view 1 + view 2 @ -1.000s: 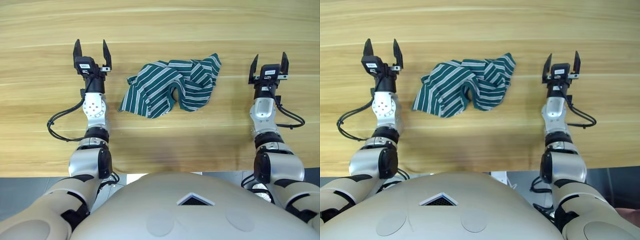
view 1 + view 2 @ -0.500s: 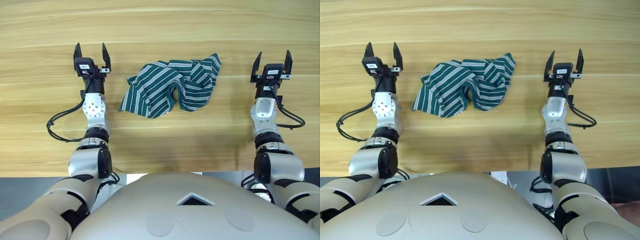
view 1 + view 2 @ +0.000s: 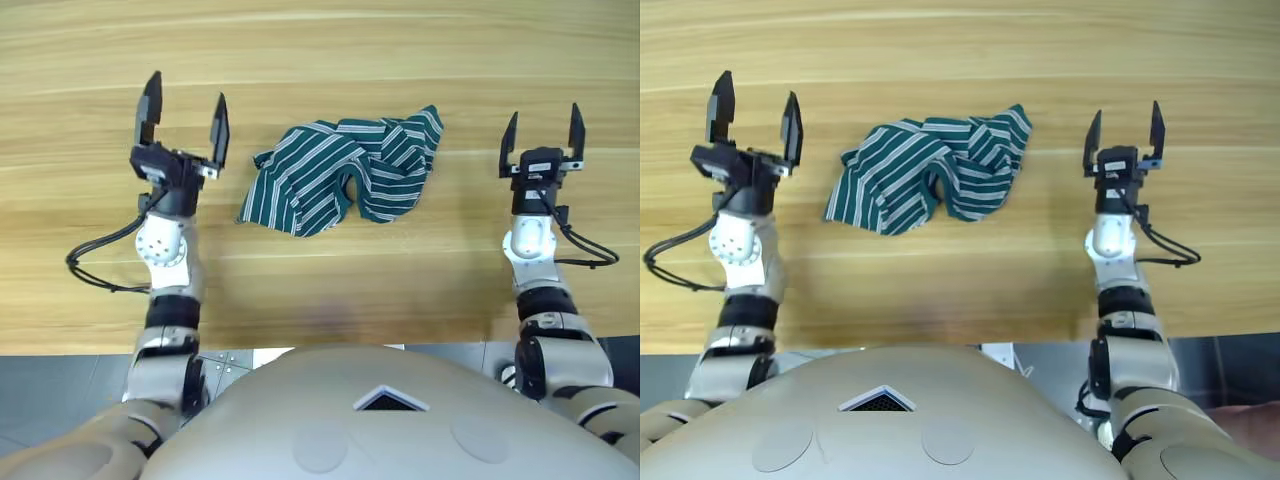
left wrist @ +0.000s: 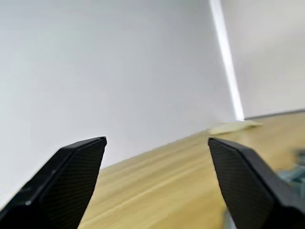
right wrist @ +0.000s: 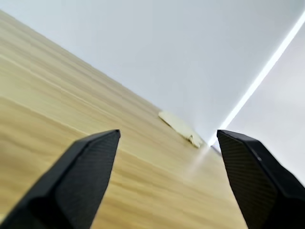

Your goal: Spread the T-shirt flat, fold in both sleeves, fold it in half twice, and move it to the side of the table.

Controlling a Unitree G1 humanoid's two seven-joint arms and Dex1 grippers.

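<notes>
T-shirt (image 3: 345, 175) on a wood-grain table (image 3: 320, 50), about mid-table, between the two arms. The table is light wood with the grain running side to side, and its near edge sits just in front of the robot. A white wall (image 4: 119, 62) stands behind its far edge, with a bright light strip (image 5: 267, 71) running up it.

The T-shirt is dark green with thin white stripes, crumpled in a loose heap and not spread. Folds are bunched, with a dark hollow near the middle. One corner points toward the left arm and a higher corner toward the right. No sleeve can be told apart.

Left gripper (image 3: 186, 90) is wide open and holds nothing. Its fingers (image 4: 71, 176) point away from the robot. It sits beside the shirt's left edge, close but apart. Right gripper (image 3: 545, 113) is also wide open and holds nothing. It is off the shirt's right side, farther from the cloth than the left one. Wrist views show the spread too: left gripper (image 4: 156, 140), right gripper (image 5: 167, 132), bare table between the tips.

A black cable (image 3: 95, 270) loops beside the left forearm, and another cable (image 3: 585, 250) beside the right. A small pale flat patch (image 5: 181, 126) lies far off on the table near the wall; can't tell what it is.
</notes>
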